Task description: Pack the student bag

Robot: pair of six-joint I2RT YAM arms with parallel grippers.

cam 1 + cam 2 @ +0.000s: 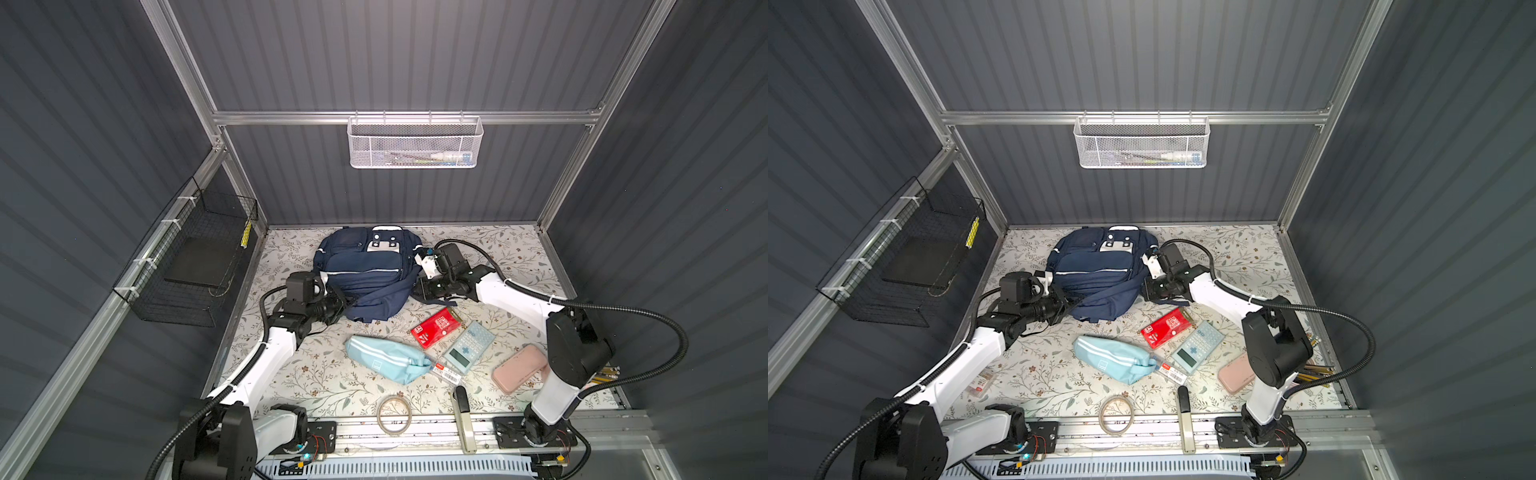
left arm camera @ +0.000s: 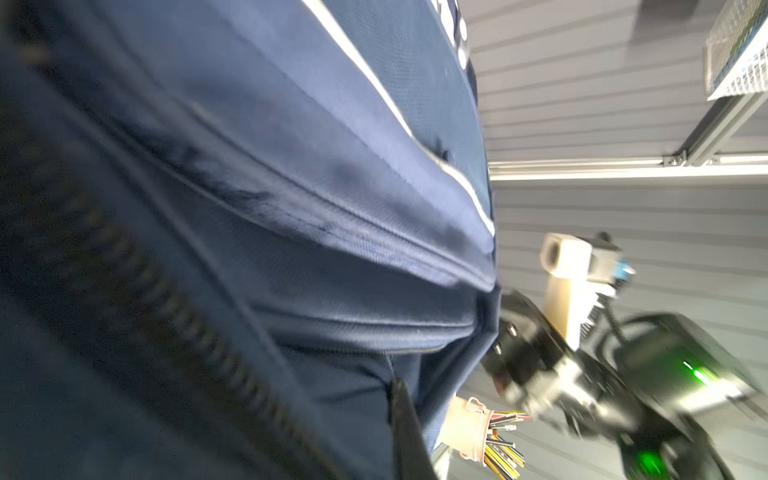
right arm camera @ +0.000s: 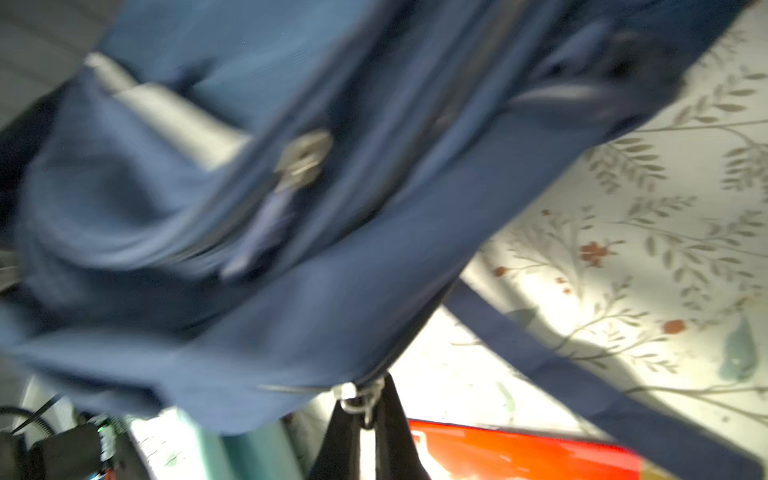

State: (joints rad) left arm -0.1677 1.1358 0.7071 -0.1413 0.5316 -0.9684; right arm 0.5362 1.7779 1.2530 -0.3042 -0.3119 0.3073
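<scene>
Jaws are clenched on both arms. In both top views your bag [image 1: 361, 266] [image 1: 1096, 266] lies by the worktop's far edge, long axis far to near. The left gripper [image 1: 351, 300] is at its near-left corner, the right gripper [image 1: 417, 291] at its near-right. The pouch [image 1: 386, 359] and red box [image 1: 436, 327] lie well clear. In your left wrist view the gripper seems to pinch bag fabric. In your right wrist view the fingers [image 3: 340, 440] grip the zip pull [image 3: 359, 397], with the bag just beyond them.

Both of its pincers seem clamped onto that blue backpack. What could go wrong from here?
1. The left pincer and right pincer are shut on opposite sides of the student bag; the soft fabric might slip free if they pull.
2. A loose strap trails on the table near the red box; moving the bag could drag that box.
3. The right arm hangs over the pink case and might knock it.
</scene>
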